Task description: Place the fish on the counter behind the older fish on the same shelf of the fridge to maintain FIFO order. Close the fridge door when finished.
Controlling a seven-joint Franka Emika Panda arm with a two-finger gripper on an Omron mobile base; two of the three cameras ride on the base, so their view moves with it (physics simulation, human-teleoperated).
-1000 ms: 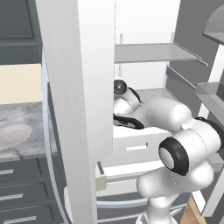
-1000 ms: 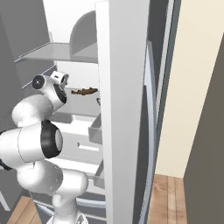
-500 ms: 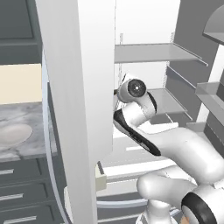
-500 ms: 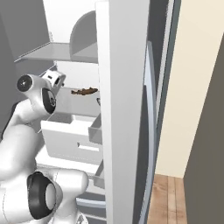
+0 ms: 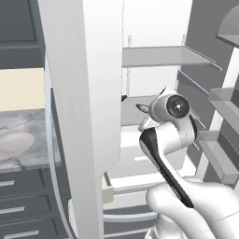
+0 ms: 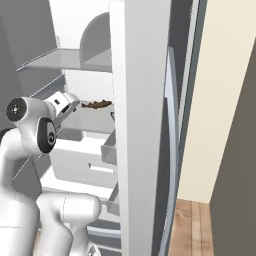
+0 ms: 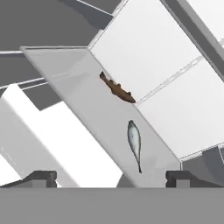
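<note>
The brown fish (image 7: 117,89) lies on a middle shelf (image 7: 74,83) of the fridge, close to the white back wall. A silver-grey fish (image 7: 134,142) lies on the same shelf, nearer to me. My gripper (image 7: 111,179) is open and holds nothing, short of the grey fish. From the right base the brown fish (image 6: 97,104) shows just beyond my gripper (image 6: 75,103). The left base view has my gripper (image 5: 142,109) mostly hidden behind the wrist. The marble counter (image 5: 28,161) is at the left.
The open fridge door (image 5: 79,116) stands between counter and arm; the other door's edge (image 6: 140,125) fills the middle of the right base view. A sink basin is set into the counter. An upper shelf (image 5: 163,56), door bins (image 5: 224,158) and white drawers (image 6: 80,160) surround the arm.
The arm's elbow and wrist have swung and the hand has drawn back a little from the shelf. The brown fish has stayed in place on the shelf.
</note>
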